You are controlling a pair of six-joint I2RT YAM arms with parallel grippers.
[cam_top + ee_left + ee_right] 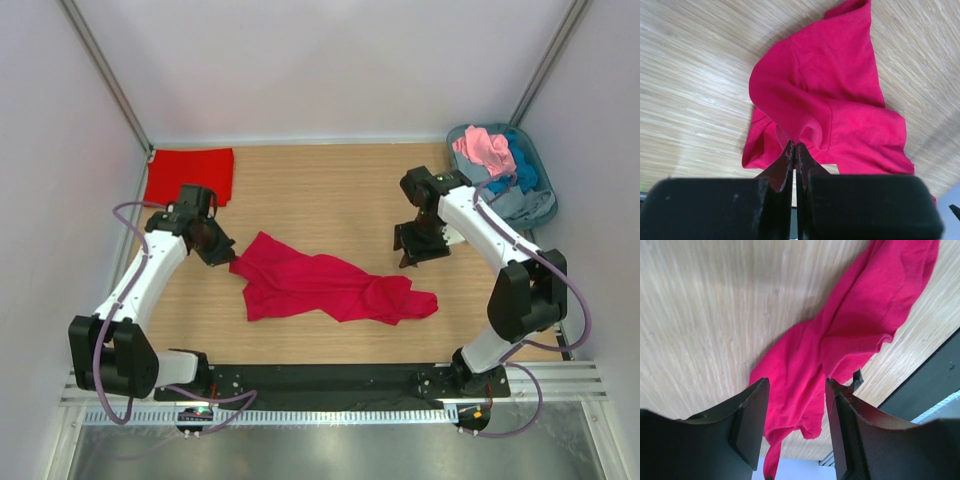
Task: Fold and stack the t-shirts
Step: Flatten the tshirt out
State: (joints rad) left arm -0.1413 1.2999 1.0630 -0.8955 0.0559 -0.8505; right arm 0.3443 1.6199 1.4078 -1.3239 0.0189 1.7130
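Crimson t-shirt (330, 288) lies crumpled; left gripper (794, 147) clamped on its edge; right gripper (797, 385) spread nearby, holding nothing.

I am seeing five t-shirts in all. One crimson t-shirt (320, 288) and one scarlet t-shirt (190, 172) are lying on the single worktop (330, 190). One pink t-shirt (484, 148), one blue t-shirt (520, 165) and one grey t-shirt (525, 205) are sitting in one oval tub (541, 160). I am working with two pincers: my left pincer (794, 150) and my right pincer (796, 385).
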